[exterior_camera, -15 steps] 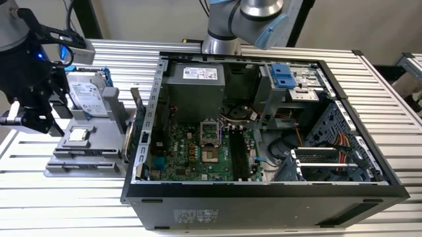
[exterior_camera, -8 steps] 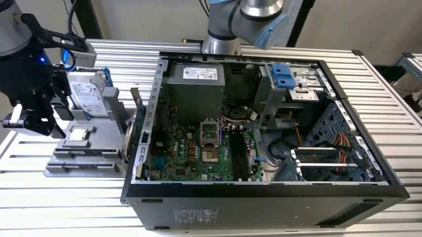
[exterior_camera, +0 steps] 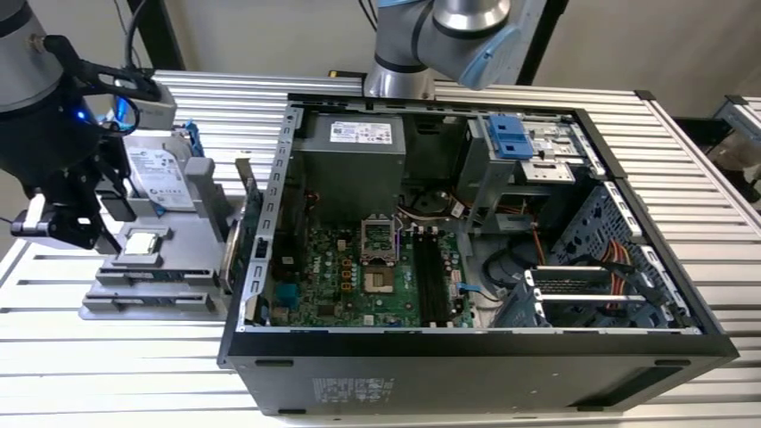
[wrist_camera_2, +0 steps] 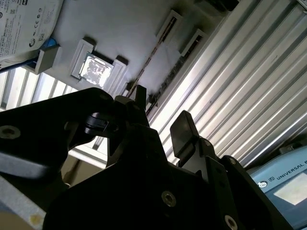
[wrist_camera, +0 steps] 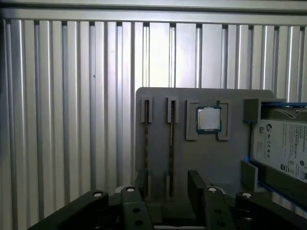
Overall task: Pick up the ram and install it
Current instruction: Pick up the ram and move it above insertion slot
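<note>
- Black two-fingered hand: fingers spread wide, holding nothing, above the holder's slotted end.
- Thin greenish ram stick: on edge in a slot of the grey holder.
- Holder: on the ribbed aluminium bench, near its edge on the exterior view's left, beside the open black computer case.

Computer case stood on the slatted table, tray just beside it at the exterior view's left, hard drive at the tray's far end, chip between hard drive and ram, ram in a tray slot.
</note>
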You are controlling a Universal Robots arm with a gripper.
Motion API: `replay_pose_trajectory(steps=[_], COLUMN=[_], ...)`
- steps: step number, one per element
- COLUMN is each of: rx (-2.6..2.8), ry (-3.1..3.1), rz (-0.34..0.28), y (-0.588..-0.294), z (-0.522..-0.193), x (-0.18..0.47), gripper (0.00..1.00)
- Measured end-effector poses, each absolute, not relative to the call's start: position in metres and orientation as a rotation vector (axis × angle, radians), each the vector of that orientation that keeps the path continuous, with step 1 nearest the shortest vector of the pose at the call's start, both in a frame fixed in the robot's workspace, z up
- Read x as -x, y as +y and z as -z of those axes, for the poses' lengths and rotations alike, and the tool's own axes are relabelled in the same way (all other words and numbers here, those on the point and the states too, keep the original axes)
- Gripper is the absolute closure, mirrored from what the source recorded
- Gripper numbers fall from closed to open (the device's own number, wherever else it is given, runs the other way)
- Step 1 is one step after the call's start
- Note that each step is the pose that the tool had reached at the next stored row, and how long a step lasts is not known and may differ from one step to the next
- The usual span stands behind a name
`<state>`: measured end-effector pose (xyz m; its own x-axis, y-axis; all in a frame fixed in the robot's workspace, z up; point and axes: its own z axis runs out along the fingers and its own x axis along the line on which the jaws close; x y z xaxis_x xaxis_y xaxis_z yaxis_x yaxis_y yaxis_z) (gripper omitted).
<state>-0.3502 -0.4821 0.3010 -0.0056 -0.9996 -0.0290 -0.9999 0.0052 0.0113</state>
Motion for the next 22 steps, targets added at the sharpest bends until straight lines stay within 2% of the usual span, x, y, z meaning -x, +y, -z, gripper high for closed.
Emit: replay_pose_trajectory(steps=[22], rx=[2.208], ry=[2.220], rz=[-0.042], y=[-0.482], z=[-0.284], x=[0.350], gripper=[0.00])
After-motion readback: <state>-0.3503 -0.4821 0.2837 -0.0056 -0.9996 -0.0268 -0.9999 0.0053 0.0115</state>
